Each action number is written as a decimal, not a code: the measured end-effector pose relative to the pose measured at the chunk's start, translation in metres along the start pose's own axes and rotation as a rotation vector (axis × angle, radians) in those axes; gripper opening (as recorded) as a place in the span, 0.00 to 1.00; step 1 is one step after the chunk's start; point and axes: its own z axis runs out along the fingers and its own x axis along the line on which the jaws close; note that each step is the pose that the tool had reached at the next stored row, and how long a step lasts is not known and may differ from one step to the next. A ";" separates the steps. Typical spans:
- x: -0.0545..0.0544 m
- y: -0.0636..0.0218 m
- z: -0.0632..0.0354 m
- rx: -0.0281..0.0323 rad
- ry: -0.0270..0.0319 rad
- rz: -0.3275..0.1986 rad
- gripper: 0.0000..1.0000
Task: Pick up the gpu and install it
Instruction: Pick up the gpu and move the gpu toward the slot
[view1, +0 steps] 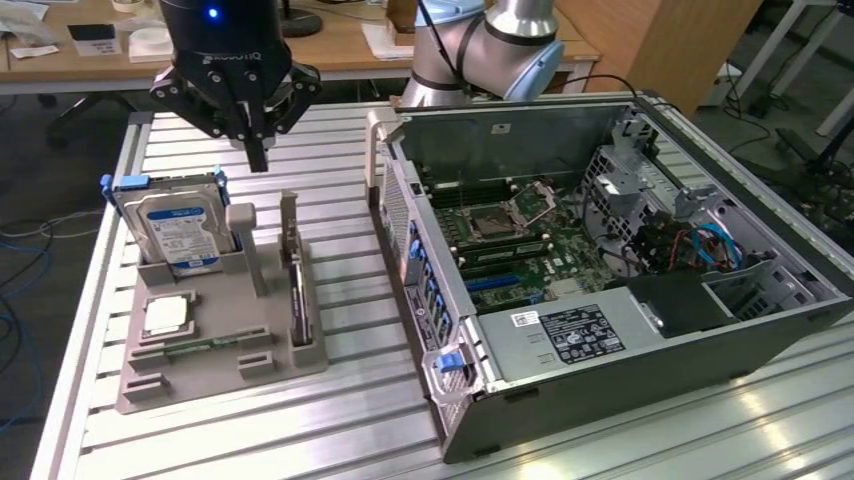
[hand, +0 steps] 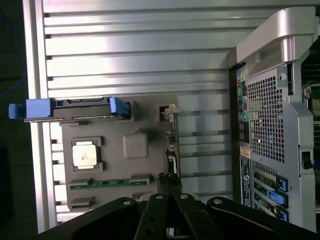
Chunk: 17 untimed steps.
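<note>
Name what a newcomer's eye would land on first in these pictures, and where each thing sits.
The open computer case on the exterior view's right draws the eye first, its motherboard laid bare. On the exterior view's left a grey holder carries an upright hard drive with a blue-white label and the thin dark gpu standing on edge. The black tool hangs shut above the holder.

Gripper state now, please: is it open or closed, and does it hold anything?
Gripper: closed, holding nothing. The gpu stands in the grey holder, not gripped.
</note>
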 end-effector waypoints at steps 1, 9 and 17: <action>0.000 0.0000 0.0000 0.0000 0.0000 0.000 0.11; 0.000 0.0000 0.0000 0.0001 0.0000 0.000 0.11; 0.000 0.0000 0.0000 0.0000 0.0000 0.000 0.41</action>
